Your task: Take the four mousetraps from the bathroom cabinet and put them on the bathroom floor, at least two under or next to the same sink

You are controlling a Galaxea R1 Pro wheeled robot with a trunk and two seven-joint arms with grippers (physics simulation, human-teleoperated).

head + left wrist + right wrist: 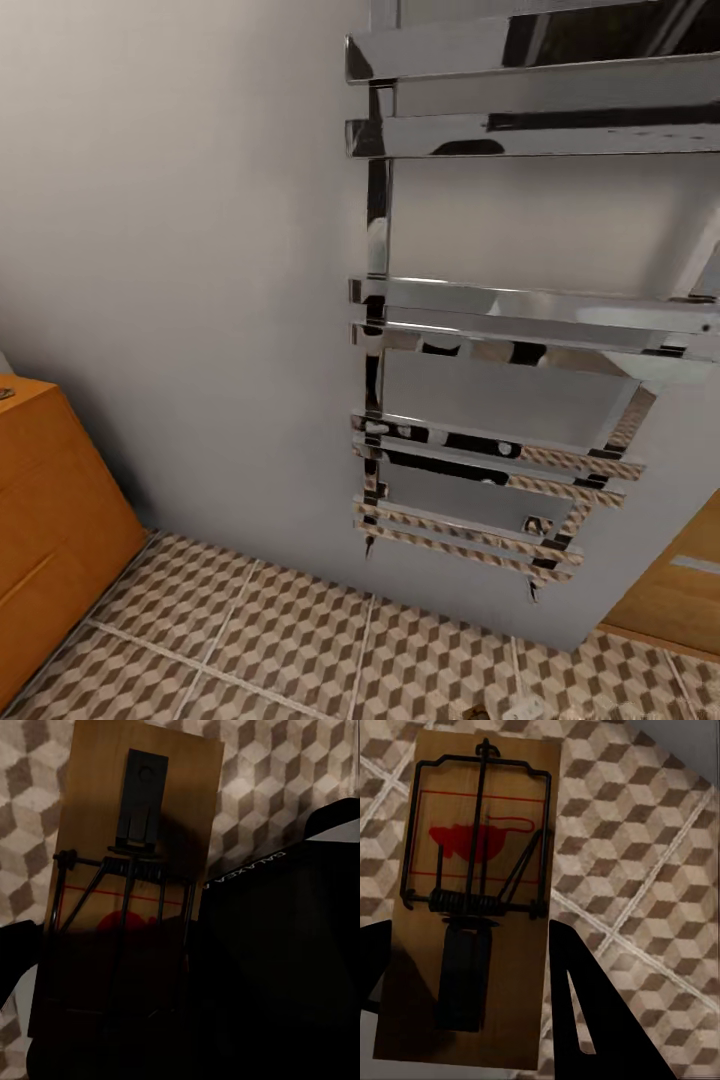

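Each of our two arms carries a mousetrap above the bathroom floor (290, 640), with its cube-patterned tiles and pale grout lines. In the right wrist view, our right pincer (472, 1020) is closed on the right mousetrap (472, 907), its dark fingers (585, 1020) pressed against the two long edges of the wooden slab; the wire bar, coil spring and red mouse print face the camera, and tile shows beyond. In the left wrist view, our left pincer (97, 1020) holds the left mousetrap (127, 892) in deep shadow, the slab's far end reaching out over the tiles beside a black arm casing (285, 967) with pale lettering. From the head camera we face a grey wall carrying a chrome towel rail (500, 350) that mirrors the tile pattern. The orange-brown cabinet (50, 520) stands at the left edge, against that wall.
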